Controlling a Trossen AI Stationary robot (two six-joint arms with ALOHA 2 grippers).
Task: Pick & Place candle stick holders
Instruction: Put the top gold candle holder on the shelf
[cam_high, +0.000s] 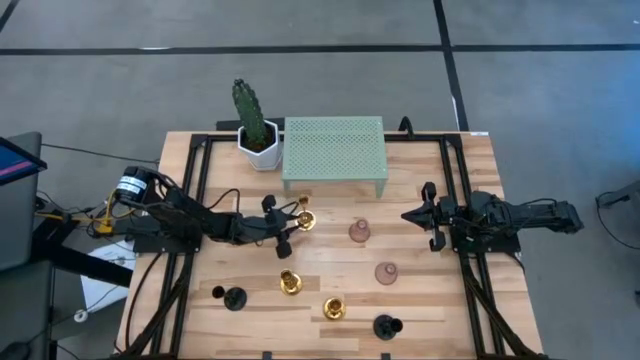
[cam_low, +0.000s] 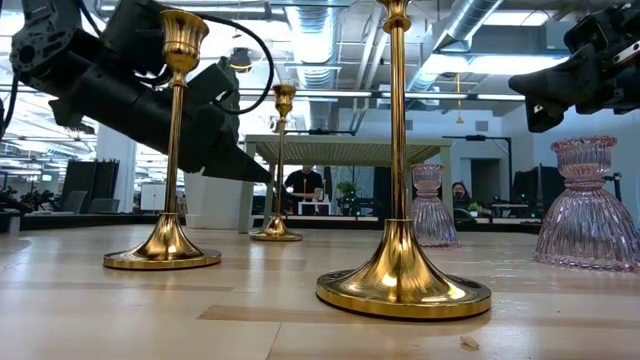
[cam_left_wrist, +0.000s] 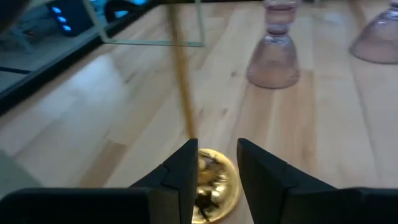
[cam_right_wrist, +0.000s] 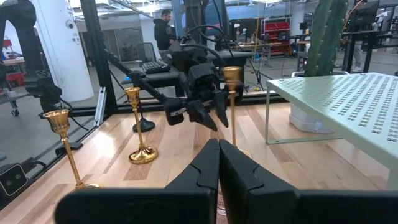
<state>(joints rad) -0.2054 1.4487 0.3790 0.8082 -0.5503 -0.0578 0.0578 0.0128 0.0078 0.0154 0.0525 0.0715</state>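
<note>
left end effector (cam_high: 288, 222): fingers apart around the gold candle stick holder (cam_high: 304, 219), near the green rack (cam_high: 333, 150) | tip: squeeze the thin stem, lift straight | right end effector (cam_high: 418, 216): clenched, empty, right edge of desk (cam_high: 250, 300)

1. A cactus pot (cam_high: 258, 146) is set at the bench's (cam_high: 440, 310) far edge, with a perforated rack (cam_high: 334, 150) just to its right.
2. Before the rack, one holder (cam_high: 304, 218) is straddled by the left claw (cam_high: 288, 222).
3. Two glass holders (cam_high: 360, 232) (cam_high: 386, 272) are placed right of centre.
4. The remaining holders (cam_high: 290, 283) (cam_high: 334, 309) (cam_high: 235, 297) (cam_high: 386, 326) are spread along the near side.
5. The right claw (cam_high: 412, 215) is held near the right edge.
</note>
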